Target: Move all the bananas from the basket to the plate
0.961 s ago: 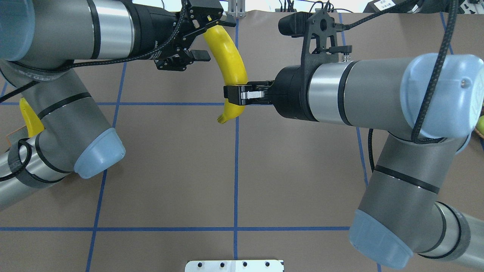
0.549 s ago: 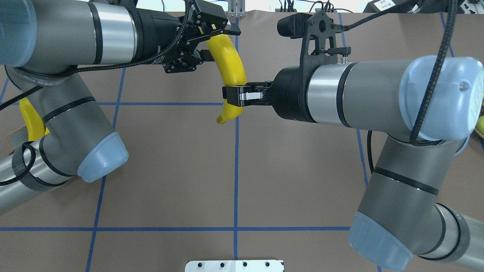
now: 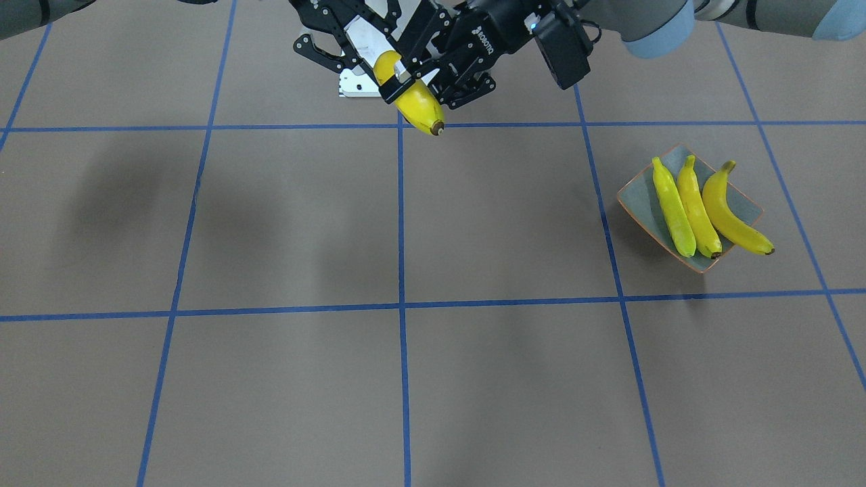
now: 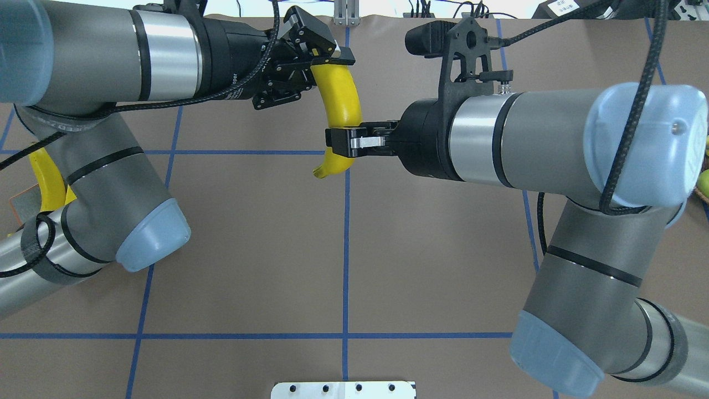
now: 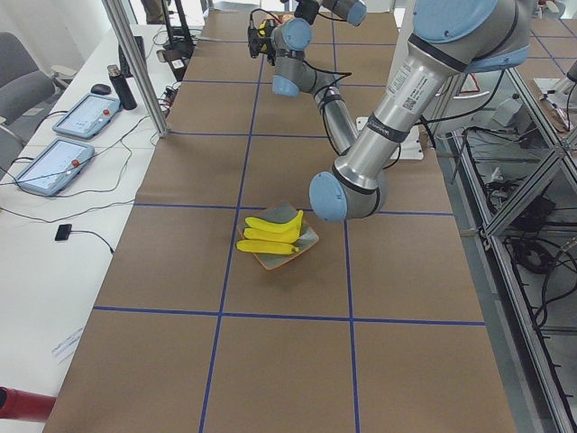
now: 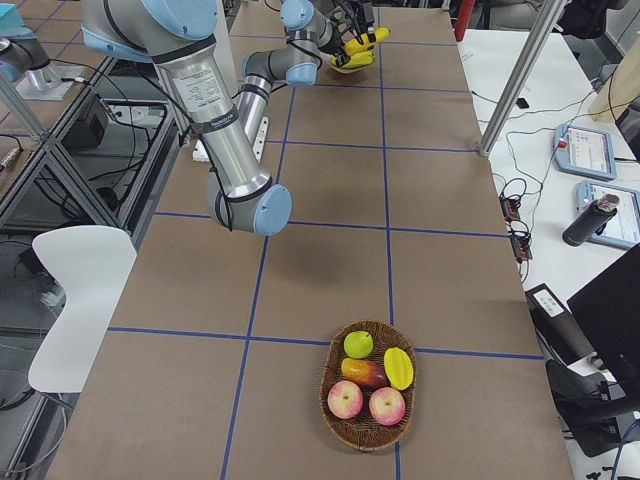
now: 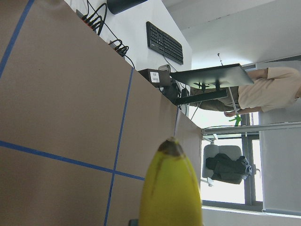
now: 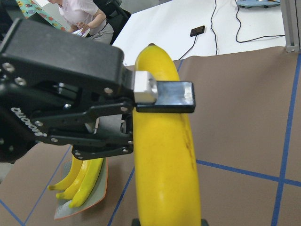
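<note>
Overhead, banana: the held banana (image 4: 339, 102) hangs in the air above the table (image 4: 249, 249), between the two arms; its stem end points toward the robot
Overhead, right gripper: the right gripper (image 4: 344, 142) comes in from the side; its jaws are narrow, clamped on the banana just above the stem end
Overhead, left gripper: the left gripper (image 4: 328, 60) is at the banana's far end; its jaws are drawn in around that end, fingers against the peel
Front, plate: the plate (image 3: 632, 196) sits on the table on the left arm's side, well apart from both grippers; three bananas (image 3: 697, 206) lie side by side along it, one greenish; the outermost one's tip pokes over the rim
Front, banana: both grippers meet on it at the top of the view; its dark tip sticks out past the left gripper's fingers, clear of the table
Left side, plate: just beside the left arm's elbow, bananas on it; the grippers are far and small, so their jaws cannot be told here
Right side, basket: the basket (image 6: 326, 395) stands at the near end, well apart from the plate; apples and other fruit lie in it
Left wrist, banana: its dark tip rises from the lower edge; brown table with blue lines behind; no fingers in view
Right wrist, banana: it runs up the middle; one pad (image 8: 164, 96) of the left gripper presses across its front; the plate with bananas shows low at the left
</note>
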`<move>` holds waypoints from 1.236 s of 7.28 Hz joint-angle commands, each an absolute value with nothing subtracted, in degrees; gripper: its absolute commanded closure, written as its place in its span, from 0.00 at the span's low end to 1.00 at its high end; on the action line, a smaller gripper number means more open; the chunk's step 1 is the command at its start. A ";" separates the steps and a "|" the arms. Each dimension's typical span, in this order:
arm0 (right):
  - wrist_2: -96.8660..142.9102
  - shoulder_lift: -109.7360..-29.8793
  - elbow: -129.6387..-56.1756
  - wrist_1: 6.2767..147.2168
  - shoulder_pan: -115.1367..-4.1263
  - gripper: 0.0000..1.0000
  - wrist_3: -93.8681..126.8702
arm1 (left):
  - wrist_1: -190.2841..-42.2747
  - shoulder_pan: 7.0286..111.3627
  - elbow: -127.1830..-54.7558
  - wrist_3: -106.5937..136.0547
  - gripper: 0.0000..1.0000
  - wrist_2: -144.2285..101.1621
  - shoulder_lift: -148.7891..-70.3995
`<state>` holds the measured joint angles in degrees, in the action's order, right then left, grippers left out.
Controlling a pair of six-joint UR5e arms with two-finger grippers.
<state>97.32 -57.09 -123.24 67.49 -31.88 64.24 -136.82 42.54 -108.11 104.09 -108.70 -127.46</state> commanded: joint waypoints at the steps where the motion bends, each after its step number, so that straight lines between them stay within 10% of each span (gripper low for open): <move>1: 97.64 -57.22 -123.31 67.41 -31.90 0.00 64.25 | -136.85 42.45 -108.11 104.06 1.00 -108.72 -127.44; 9: 122.76 -62.48 -113.33 68.20 -55.86 0.00 56.12 | -136.41 42.89 -110.03 94.61 1.00 -109.25 -119.12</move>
